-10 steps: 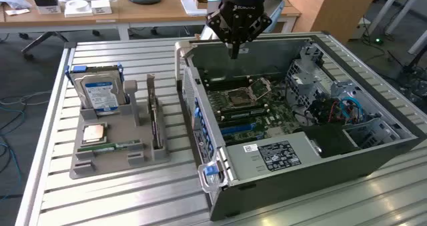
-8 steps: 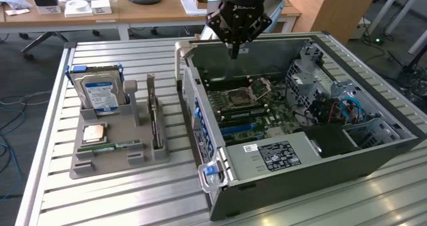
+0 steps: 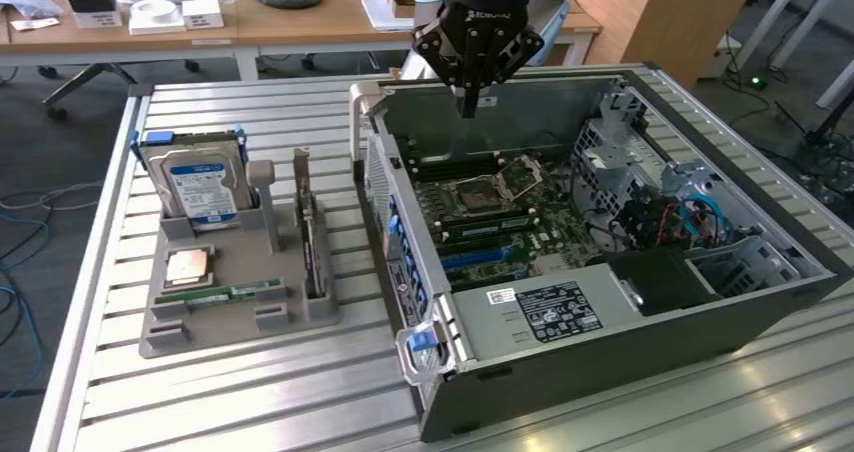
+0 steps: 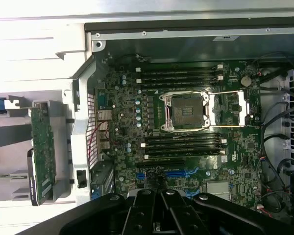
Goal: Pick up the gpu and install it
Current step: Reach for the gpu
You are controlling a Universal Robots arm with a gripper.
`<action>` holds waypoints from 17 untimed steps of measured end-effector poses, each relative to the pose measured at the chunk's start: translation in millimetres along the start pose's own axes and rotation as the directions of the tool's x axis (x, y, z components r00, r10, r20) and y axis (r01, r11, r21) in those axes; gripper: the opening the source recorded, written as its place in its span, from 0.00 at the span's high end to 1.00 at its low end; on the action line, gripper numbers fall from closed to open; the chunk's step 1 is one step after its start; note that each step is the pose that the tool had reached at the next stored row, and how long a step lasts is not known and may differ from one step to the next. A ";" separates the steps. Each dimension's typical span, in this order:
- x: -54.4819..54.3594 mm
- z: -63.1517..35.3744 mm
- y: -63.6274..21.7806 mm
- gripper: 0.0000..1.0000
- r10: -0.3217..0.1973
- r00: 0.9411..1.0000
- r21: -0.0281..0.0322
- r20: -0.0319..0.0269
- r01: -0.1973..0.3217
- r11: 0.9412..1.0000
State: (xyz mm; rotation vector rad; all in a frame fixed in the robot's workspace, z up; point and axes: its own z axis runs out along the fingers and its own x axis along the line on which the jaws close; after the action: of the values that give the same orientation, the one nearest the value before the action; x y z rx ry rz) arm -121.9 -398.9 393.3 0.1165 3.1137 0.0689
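Observation:
The gpu (image 3: 310,234) stands on edge in a slot of the grey holder (image 3: 214,334), on the exterior view's left of the open computer case (image 3: 587,342). Its green board (image 4: 42,149) stands upright beside the case wall in the wrist view. My gripper (image 3: 469,108) hangs above the far end of the case, over the motherboard (image 3: 501,217), well apart from the gpu. Its black fingers (image 4: 152,208) meet at a point with nothing between them, shut. Blue expansion slots (image 4: 179,173) lie on the board just beyond the fingertips.
The holder also carries a silver hard drive (image 3: 200,187), a processor chip (image 3: 187,265) and a memory stick (image 3: 220,295). The motherboard has an open processor socket (image 4: 186,110) and black memory slots (image 4: 181,144). Cables and drive cages (image 3: 681,212) fill the case's right side. Desks stand behind.

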 end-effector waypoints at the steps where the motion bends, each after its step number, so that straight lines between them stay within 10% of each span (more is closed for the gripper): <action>1: 0.0 0.0 0.0 0.89 0.000 1.000 0.000 0.000 0.000 1.000; 17: 34.2 -0.8 -2.5 0.89 0.000 1.000 0.000 0.000 0.000 1.000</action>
State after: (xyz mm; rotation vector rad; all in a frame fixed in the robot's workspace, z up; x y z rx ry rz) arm -156.2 -398.9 393.2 0.1164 3.1137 0.0688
